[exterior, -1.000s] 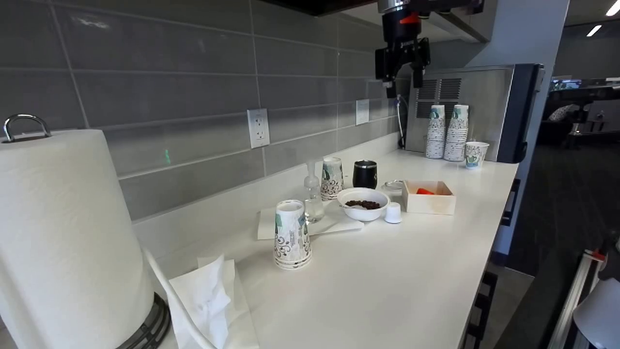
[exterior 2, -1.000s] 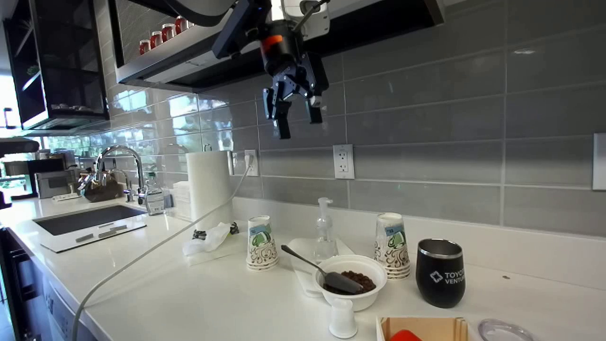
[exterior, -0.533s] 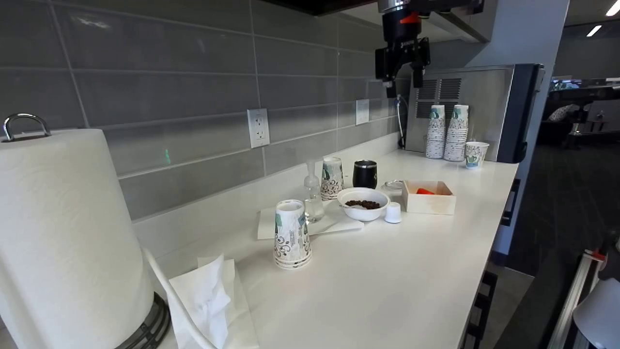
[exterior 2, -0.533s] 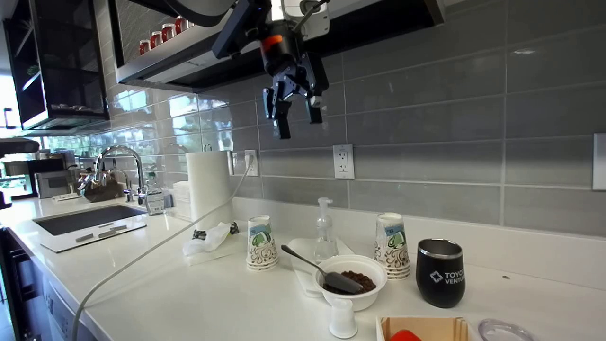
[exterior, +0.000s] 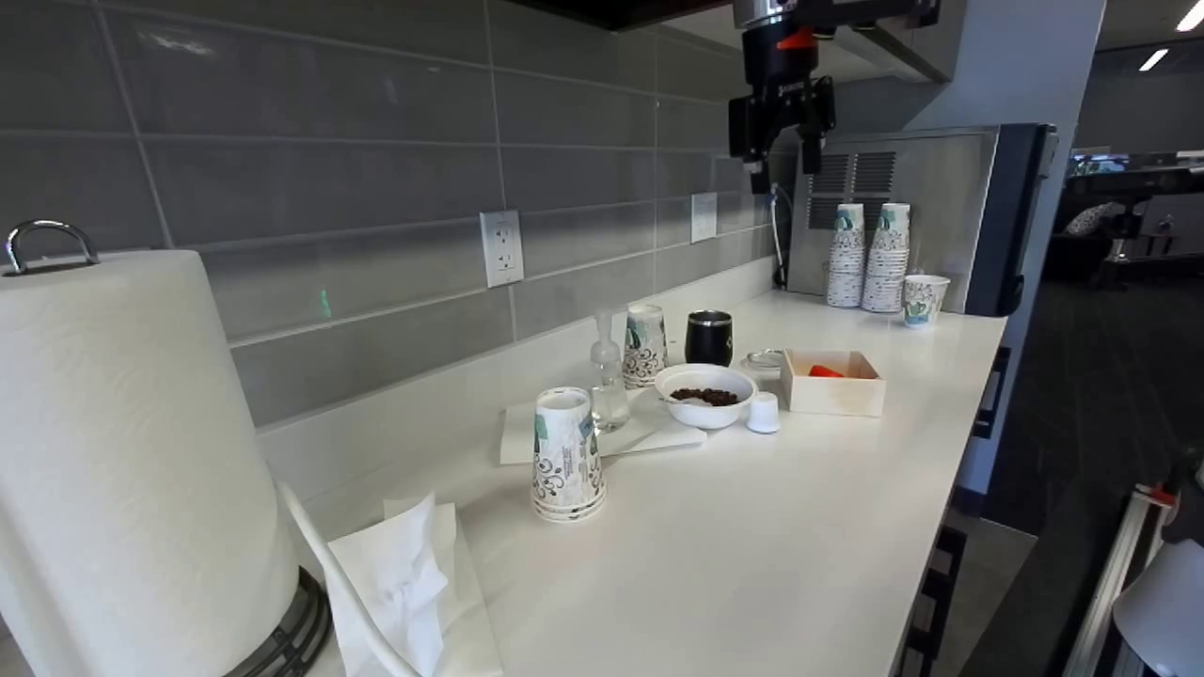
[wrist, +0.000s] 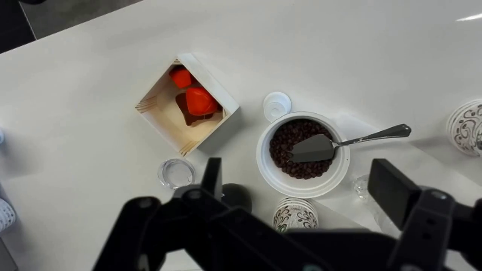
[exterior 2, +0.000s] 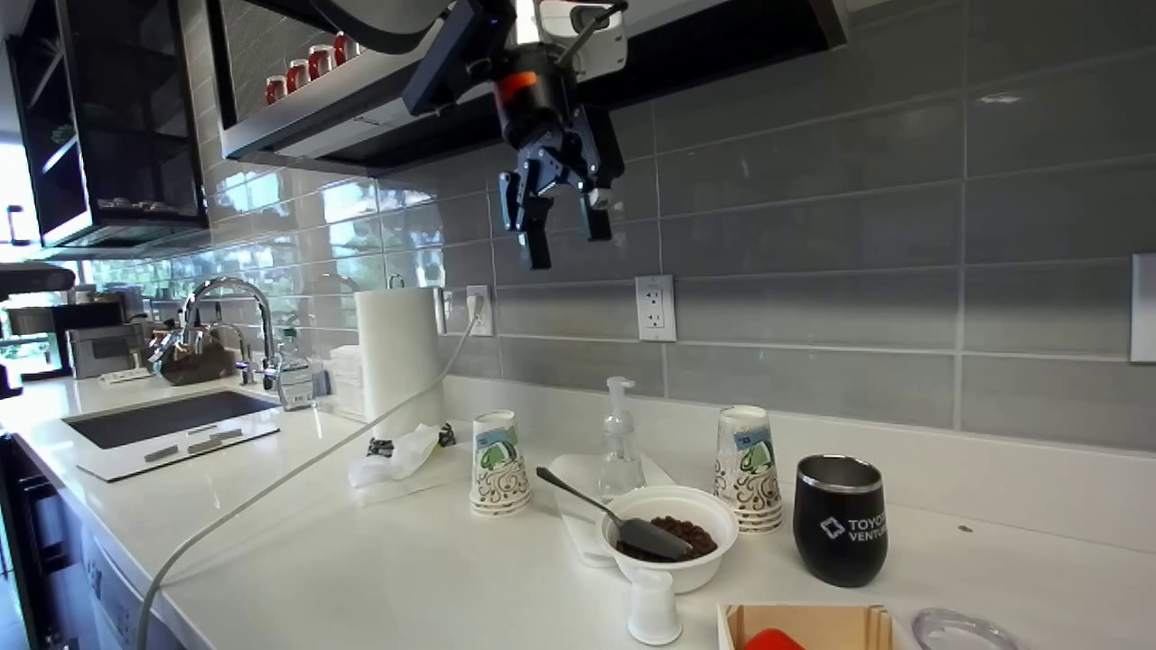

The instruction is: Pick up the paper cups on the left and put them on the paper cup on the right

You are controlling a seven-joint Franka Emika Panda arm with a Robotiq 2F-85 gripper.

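Below the hand (exterior 2: 567, 240), jaws apart, cups (wrist: 295, 215) and a mug (exterior 2: 840, 521) marked "TOYO… VENTU…" are partly hidden in the wrist view.

paper cups (exterior 2: 499, 465): white, brown scrolls, green-blue print | bowl (exterior 2: 695, 574): white | tumbler (exterior 2: 840, 542): black, silver-rimmed | fingers (wrist: 391, 192): black

Across the tabletop (exterior 2: 388, 578), in an exterior view: left paper cups (exterior 2: 498, 468) well apart from right paper cups (exterior 2: 748, 469), pump bottle (exterior 2: 620, 451) between. Right of both, tumbler (exterior 2: 840, 524); before it, box (exterior 2: 804, 621); right of that, lid (exterior 2: 962, 634). Before the right paper cups, bowl (exterior 2: 695, 575) with spatula blade (exterior 2: 656, 539) on beans (exterior 2: 694, 533) inside; before that, small container (exterior 2: 655, 614).
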